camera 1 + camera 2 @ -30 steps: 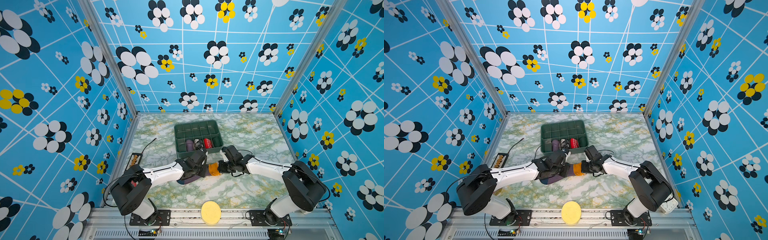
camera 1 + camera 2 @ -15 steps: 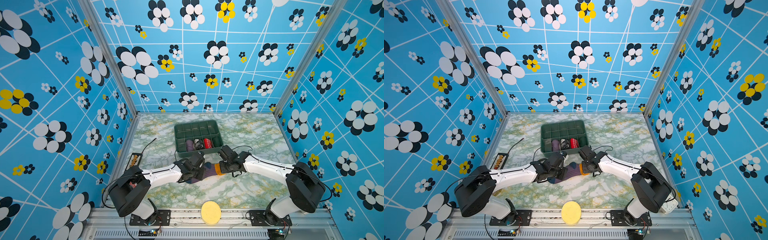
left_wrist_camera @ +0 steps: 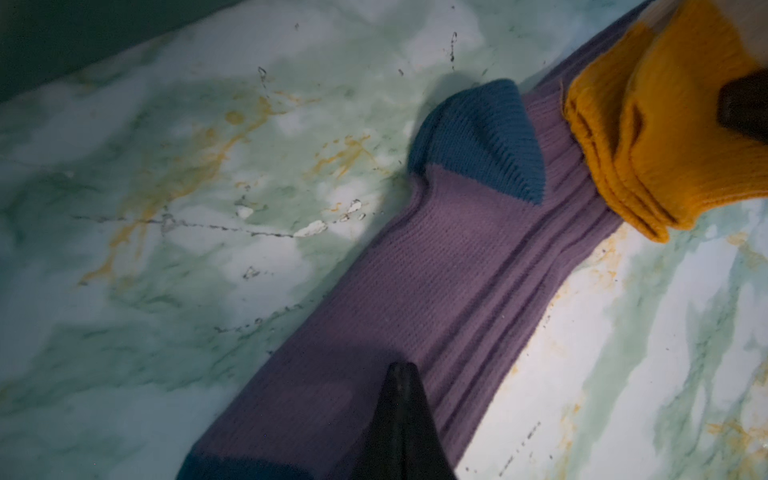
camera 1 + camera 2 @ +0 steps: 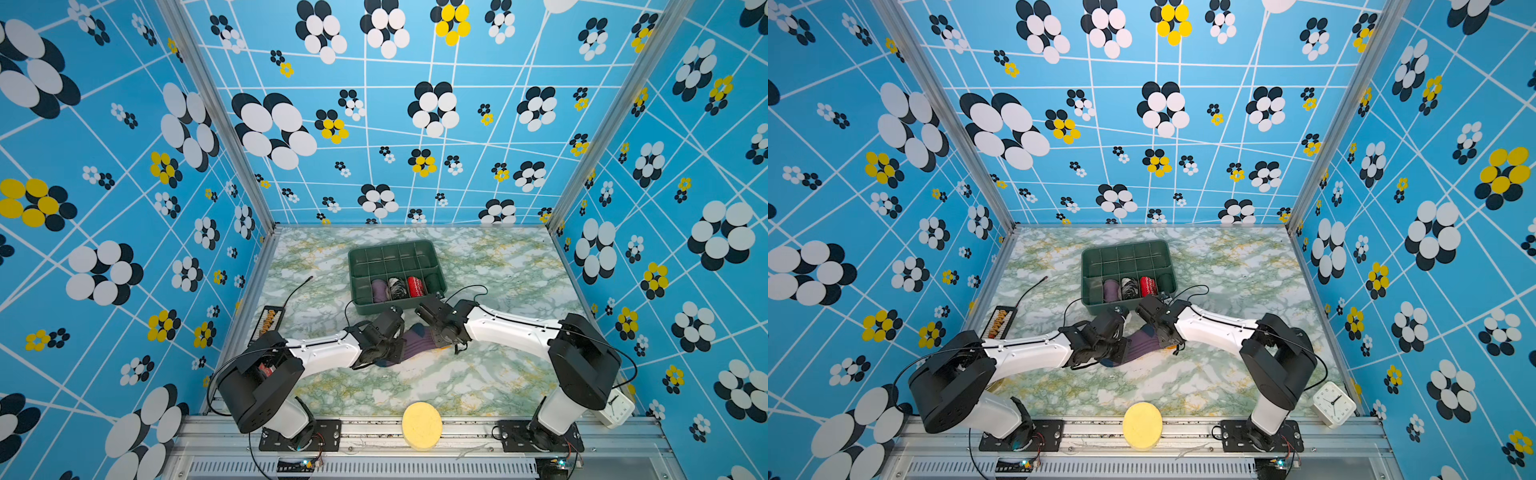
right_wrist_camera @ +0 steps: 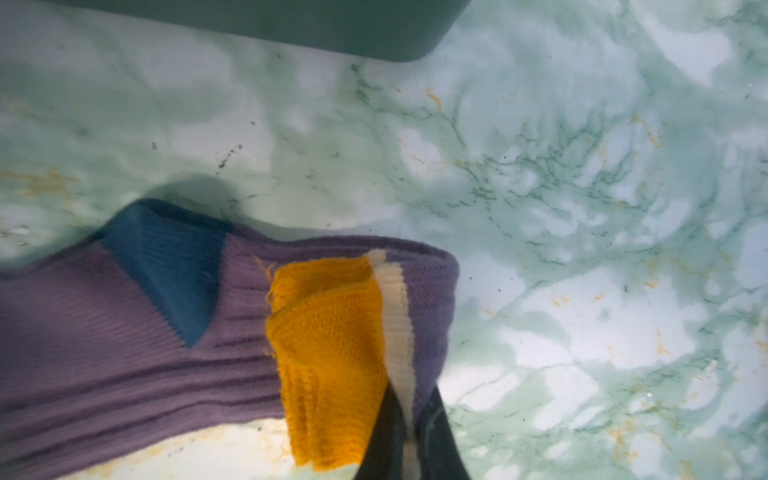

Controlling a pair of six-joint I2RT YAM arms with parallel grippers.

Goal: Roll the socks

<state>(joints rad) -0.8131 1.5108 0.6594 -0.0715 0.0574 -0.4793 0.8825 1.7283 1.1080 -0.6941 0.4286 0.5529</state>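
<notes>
Right end effector (image 5: 411, 401) is seen clamped on the socks (image 5: 124, 332) at the cuff (image 5: 328, 353). Its jaws are closed on the white-striped edge, and the orange band is doubled back over the purple leg. Left end effector (image 3: 401, 374) is closed too and is laid on the foot part close to the toe (image 3: 232, 467); whether fabric is pinched there cannot be told. The socks are found flat on the surface (image 4: 415, 386), just in front of the tray (image 4: 374, 308), stretched between the two end effectors in both top views. Their long axis runs from the toe at the left end effector to the folded cuff at the right one. The roll is therefore judged to be begun at the cuff end and carried along that axis toward the left arm. The right arm is placed at the fold, the left at the far end.
</notes>
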